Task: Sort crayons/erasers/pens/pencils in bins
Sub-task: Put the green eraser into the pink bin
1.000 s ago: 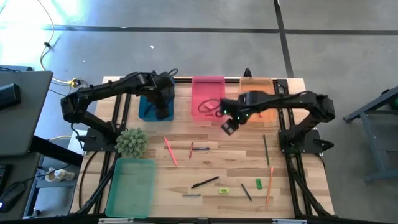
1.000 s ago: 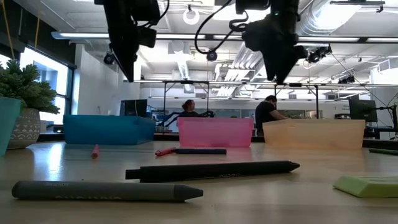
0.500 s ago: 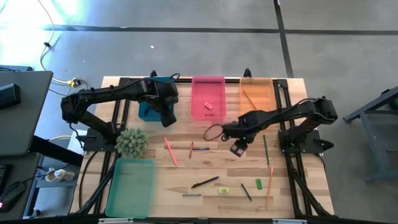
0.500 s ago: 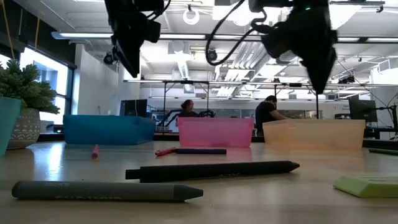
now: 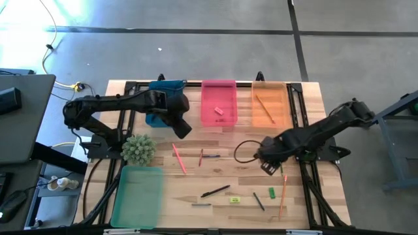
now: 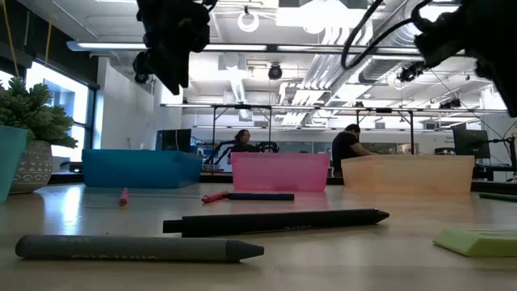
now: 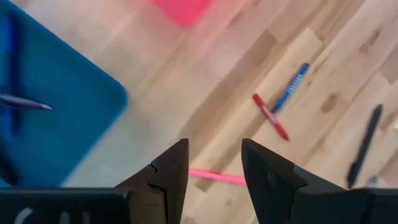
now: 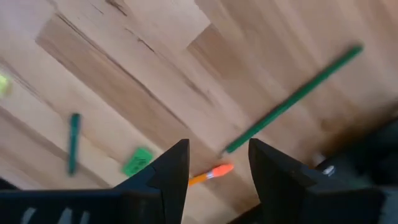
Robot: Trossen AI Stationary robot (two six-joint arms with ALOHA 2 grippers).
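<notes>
I see three bins point(image 5: 219, 103) in a row along the table's point(image 5: 196, 179) far edge and a fourth at its near left corner, a potted plant point(image 5: 138, 149) just behind that one. Pens point(image 5: 215, 191), pencils point(image 5: 279, 157), crayons point(image 5: 178, 158) and erasers point(image 5: 272, 192) lie scattered across the middle and near right.

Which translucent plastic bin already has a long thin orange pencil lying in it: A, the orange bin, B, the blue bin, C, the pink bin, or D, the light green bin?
A: the high view shows a long thin orange pencil lying slantwise inside the orange translucent plastic bin at the table's far edge.
</notes>
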